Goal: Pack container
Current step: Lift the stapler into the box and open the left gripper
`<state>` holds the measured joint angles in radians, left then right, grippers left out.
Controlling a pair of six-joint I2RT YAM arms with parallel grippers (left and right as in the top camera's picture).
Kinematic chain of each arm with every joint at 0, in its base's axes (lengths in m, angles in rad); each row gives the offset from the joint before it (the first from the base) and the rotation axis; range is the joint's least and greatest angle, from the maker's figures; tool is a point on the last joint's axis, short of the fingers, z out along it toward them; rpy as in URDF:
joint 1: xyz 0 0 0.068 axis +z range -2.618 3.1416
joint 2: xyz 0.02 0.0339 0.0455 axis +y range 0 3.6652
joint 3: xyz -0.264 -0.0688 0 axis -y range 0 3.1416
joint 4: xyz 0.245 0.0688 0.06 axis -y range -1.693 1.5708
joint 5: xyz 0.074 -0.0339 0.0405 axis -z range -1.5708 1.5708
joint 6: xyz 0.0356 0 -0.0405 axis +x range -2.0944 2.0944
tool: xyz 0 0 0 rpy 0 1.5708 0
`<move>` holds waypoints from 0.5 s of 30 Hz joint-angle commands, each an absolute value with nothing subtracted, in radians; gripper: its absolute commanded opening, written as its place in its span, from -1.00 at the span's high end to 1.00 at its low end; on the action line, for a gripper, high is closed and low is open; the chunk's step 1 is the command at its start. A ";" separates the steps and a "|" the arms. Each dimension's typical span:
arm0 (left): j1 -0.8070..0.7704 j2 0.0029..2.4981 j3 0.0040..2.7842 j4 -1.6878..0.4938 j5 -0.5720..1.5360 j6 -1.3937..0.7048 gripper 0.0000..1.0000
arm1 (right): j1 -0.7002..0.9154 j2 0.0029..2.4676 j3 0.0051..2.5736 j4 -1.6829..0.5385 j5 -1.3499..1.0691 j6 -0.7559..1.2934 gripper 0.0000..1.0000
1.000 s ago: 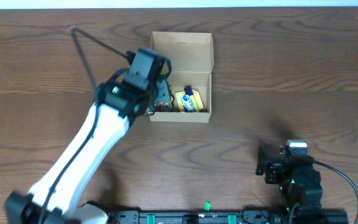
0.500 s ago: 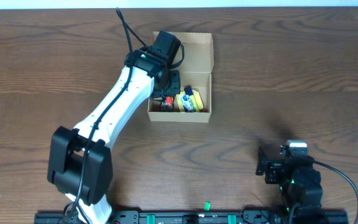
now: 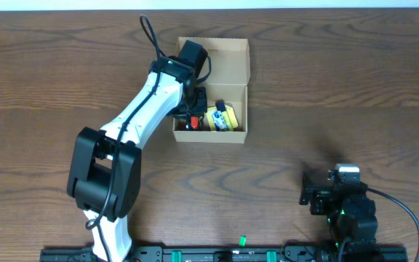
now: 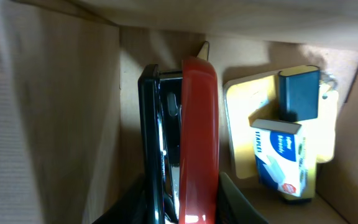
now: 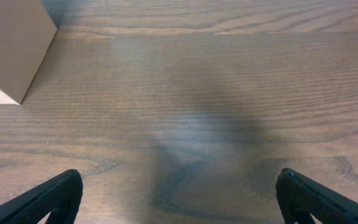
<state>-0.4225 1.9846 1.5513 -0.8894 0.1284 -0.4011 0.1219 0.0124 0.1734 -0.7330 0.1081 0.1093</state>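
While the right tool (image 5: 179,180) sits low over the near part of the counter (image 5: 229,93), its fingers spread wide with nothing between them, the container (image 3: 217,135) stands farther back and to the left, its lid flap open toward the far side. Inside it, the left tool (image 4: 182,190) is clamped on a red and black stapler (image 4: 194,124) by the left wall. Just beside the stapler lies a yellow pad (image 4: 241,118) carrying a staples box (image 4: 278,155) and a dark block (image 4: 299,93).
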 commanded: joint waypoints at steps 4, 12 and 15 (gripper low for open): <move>-0.419 2.017 1.579 -0.891 0.132 -0.381 0.88 | 0.113 0.006 0.163 -0.736 0.111 0.096 -0.99; -0.419 2.026 1.579 -0.885 0.129 -0.361 0.49 | 0.113 0.006 0.163 -0.736 0.110 0.096 -0.99; -0.419 2.026 1.579 -0.886 0.124 -0.358 0.33 | 0.113 0.006 0.163 -0.736 0.111 0.096 -0.98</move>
<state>-0.4225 2.0117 1.5513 -0.8852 0.1280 -0.3801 0.1219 0.0124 0.1734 -0.7330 0.1081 0.1093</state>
